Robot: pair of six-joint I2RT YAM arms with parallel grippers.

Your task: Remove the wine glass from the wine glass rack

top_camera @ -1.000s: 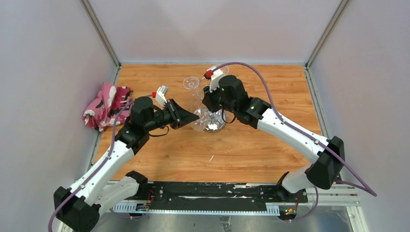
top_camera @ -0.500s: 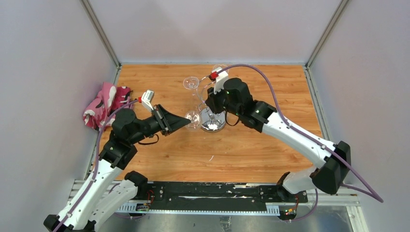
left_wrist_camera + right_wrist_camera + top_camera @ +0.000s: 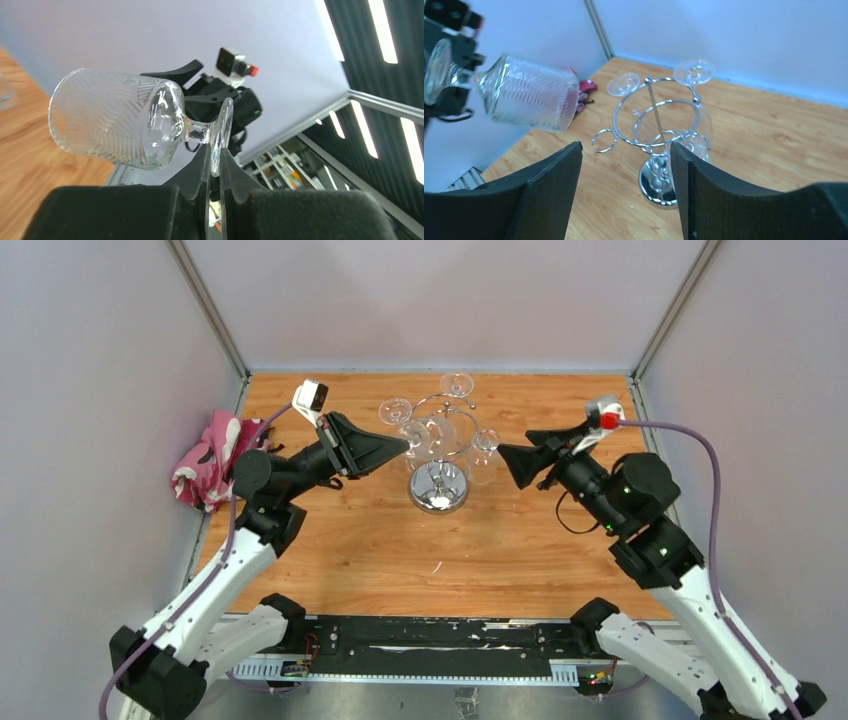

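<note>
The held wine glass (image 3: 115,117) has a ribbed bowl and lies on its side in the air. My left gripper (image 3: 215,155) is shut on the rim of its round foot. In the top view the left gripper (image 3: 402,444) holds the wine glass (image 3: 424,433) just left of the wine glass rack (image 3: 438,498), a chrome stand with a mirror base, thin pole and wire rings. The right wrist view shows the glass (image 3: 531,95) hanging free, up and left of the rack (image 3: 656,135). My right gripper (image 3: 506,462) stands open and empty to the right of the rack; its fingers (image 3: 551,187) frame it.
Other wine glasses hang upside down on the rack, their feet (image 3: 395,410) (image 3: 456,383) on the hooks and one bowl (image 3: 484,454) on the right side. A pink patterned cloth (image 3: 215,462) lies at the table's left edge. Grey walls close three sides.
My right gripper has opened and drawn back to the right, away from the rack. My left gripper has swung up and back with the wine glass, from low beside the base.
</note>
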